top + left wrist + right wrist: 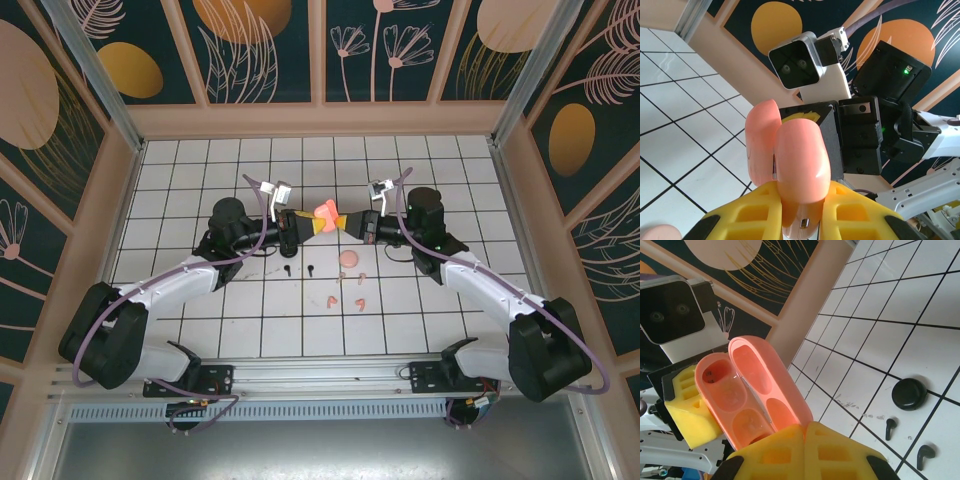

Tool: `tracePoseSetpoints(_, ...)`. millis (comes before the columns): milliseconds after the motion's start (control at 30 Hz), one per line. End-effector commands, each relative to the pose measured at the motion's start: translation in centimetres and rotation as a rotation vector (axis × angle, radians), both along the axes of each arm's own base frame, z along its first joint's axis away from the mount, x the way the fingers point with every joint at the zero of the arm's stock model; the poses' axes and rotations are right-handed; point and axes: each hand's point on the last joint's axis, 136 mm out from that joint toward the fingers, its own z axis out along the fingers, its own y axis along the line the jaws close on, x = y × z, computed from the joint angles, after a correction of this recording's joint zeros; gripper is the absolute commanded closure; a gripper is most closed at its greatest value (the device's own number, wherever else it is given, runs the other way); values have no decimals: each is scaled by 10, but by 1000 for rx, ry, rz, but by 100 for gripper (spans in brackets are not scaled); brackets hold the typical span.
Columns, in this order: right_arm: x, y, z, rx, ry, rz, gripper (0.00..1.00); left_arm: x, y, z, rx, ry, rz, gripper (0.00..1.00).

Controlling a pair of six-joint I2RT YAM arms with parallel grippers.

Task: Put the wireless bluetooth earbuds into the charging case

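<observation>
The pink charging case (326, 213) hangs above the table's middle, held from both sides. My left gripper (302, 222) is shut on its body (801, 165), between yellow fingers (860, 215). My right gripper (804, 432) is shut on the edge of the open lid (767, 375). The case's moulded wells (722, 385) show no buds inside. Two black earbuds (890, 426) (925, 456) lie on the tiles below, also seen in the top view (287, 270) (311, 268). Several pale pink earbuds (345, 277) (360, 303) lie just right of them.
A round black case (910, 394) rests on the tiles near the black buds. A small pink oval object (350, 258) lies under the right gripper. Wooden walls (320, 118) fence the white grid table (200, 170) on three sides.
</observation>
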Motion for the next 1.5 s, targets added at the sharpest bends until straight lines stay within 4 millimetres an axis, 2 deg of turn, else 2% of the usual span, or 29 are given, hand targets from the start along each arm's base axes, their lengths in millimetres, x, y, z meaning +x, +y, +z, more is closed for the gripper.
tracePoseSetpoints(0,-6,9,31,57,-88,55,100,-7,-3,11,-33,-31,-21,100)
tracePoseSetpoints(367,-5,8,31,50,-91,38,100,-5,-3,14,-42,-38,-6,100)
tracePoseSetpoints(433,-1,6,28,32,-85,17,84,-7,-2,16,-48,-42,-13,100)
tracePoseSetpoints(467,0,6,26,25,-87,13,82,-7,-3,17,-49,-43,-16,100)
tracePoseSetpoints(867,6,7,29,7,-104,25,79,-16,-5,20,-56,-40,-70,100)
tracePoseSetpoints(967,9,5,30,10,-105,17,75,-18,-5,20,-56,-41,-78,100)
tracePoseSetpoints(1067,7,5,31,19,-107,27,78,-18,-5,22,-59,-45,-77,100)
tracePoseSetpoints(1400,0,5,32,34,-113,51,100,-13,-5,20,-55,-38,-58,100)
tracePoseSetpoints(1467,0,5,34,37,-117,52,100,-12,-6,19,-52,-32,-53,100)
